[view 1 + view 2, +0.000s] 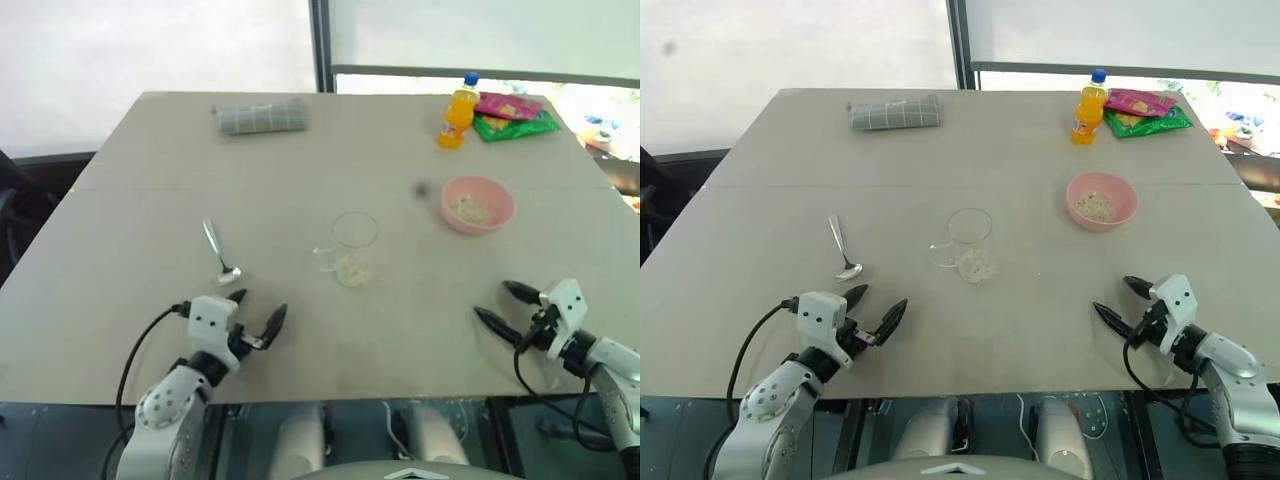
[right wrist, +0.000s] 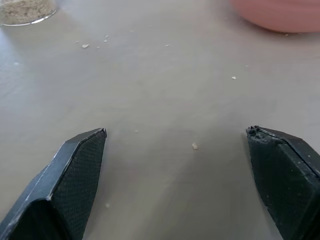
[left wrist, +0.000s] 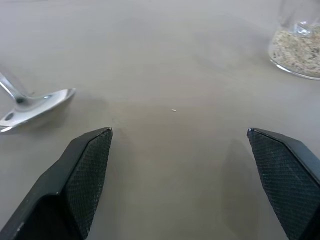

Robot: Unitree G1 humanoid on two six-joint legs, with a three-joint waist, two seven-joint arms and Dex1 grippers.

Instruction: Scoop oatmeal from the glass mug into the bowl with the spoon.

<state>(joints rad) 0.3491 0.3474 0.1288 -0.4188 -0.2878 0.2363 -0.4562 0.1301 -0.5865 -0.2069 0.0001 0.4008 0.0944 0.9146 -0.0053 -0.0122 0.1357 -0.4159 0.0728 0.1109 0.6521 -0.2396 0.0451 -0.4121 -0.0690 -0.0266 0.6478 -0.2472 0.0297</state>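
The glass mug (image 1: 350, 250) stands mid-table, handle toward the left, with oatmeal (image 1: 352, 268) lying in its bottom. To its right sits the pink bowl (image 1: 478, 205), some flakes inside it. The silver spoon (image 1: 220, 254) lies flat on the table left of the mug, its small bowl nearest me. Just in front of the spoon my left gripper (image 1: 258, 312) hovers open and empty; the spoon's bowl (image 3: 37, 103) shows beyond one finger. My right gripper (image 1: 505, 305) is open and empty near the front right edge, short of the bowl (image 2: 280, 15).
An orange drink bottle (image 1: 458, 111) and bright snack packets (image 1: 515, 114) stand at the far right of the table. A folded grey cloth (image 1: 262, 116) lies at the far left. Loose flakes (image 2: 194, 146) dot the table by the right gripper.
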